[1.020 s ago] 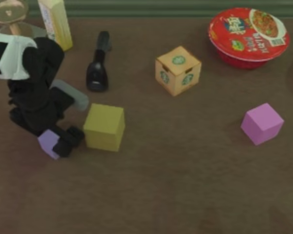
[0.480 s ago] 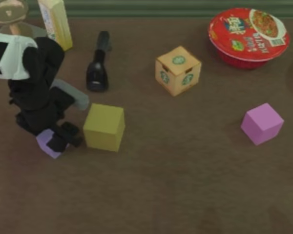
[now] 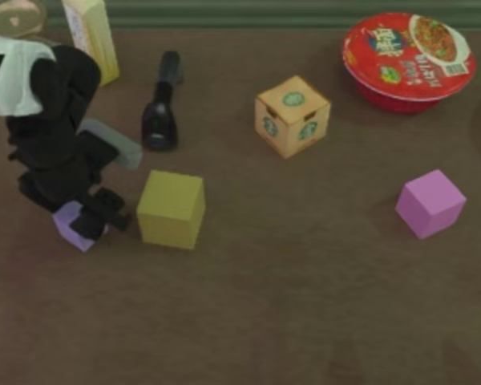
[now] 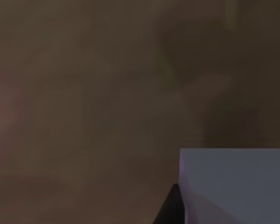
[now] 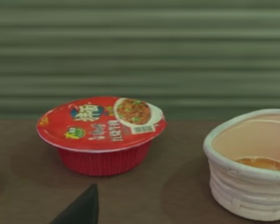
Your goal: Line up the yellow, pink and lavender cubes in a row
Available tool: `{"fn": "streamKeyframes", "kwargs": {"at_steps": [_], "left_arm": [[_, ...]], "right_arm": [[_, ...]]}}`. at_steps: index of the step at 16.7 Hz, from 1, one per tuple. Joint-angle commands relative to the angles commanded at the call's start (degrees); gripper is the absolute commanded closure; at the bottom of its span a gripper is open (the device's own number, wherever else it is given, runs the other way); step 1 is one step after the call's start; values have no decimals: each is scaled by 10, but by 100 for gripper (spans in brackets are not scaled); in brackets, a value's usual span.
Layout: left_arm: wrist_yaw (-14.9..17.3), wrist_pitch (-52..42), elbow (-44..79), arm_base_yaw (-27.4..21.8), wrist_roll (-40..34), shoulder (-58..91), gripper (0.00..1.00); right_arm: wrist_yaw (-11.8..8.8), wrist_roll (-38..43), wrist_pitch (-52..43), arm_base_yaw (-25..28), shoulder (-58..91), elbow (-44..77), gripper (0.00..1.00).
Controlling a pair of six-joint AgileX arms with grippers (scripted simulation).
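My left gripper is shut on the small lavender cube at the table's left, just left of the mustard yellow cube. A gap separates the two cubes. In the left wrist view the lavender cube fills the corner beside one dark finger. The pink cube sits alone far to the right. My right arm is out of the top view. Its wrist view shows one dark fingertip with nothing beside it, so that gripper is open.
An orange-tan box with green logos stands at the middle back. A red noodle bowl is at the back right, with a white ribbed bowl near it. A black handheld device and a yellow carton are behind the yellow cube.
My left gripper has carried the lavender cube a little to the left and toward the back, away from the yellow cube. The other cubes have not moved.
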Motion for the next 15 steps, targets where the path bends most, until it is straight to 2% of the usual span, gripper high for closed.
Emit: {"fn": "streamKeyframes", "kwargs": {"at_steps": [5, 10, 13, 15], "left_arm": [[0, -99, 56, 5, 1, -41, 100], [0, -102, 58, 1, 1, -42, 100], [-2, -116, 89, -24, -36, -21, 100], [-3, -134, 130, -56, -91, 5, 100]], "right_arm": [[0, 0, 0, 0, 0, 0, 0], [0, 0, 0, 0, 0, 0, 0], [0, 0, 0, 0, 0, 0, 0], [0, 0, 0, 0, 0, 0, 0]]}}
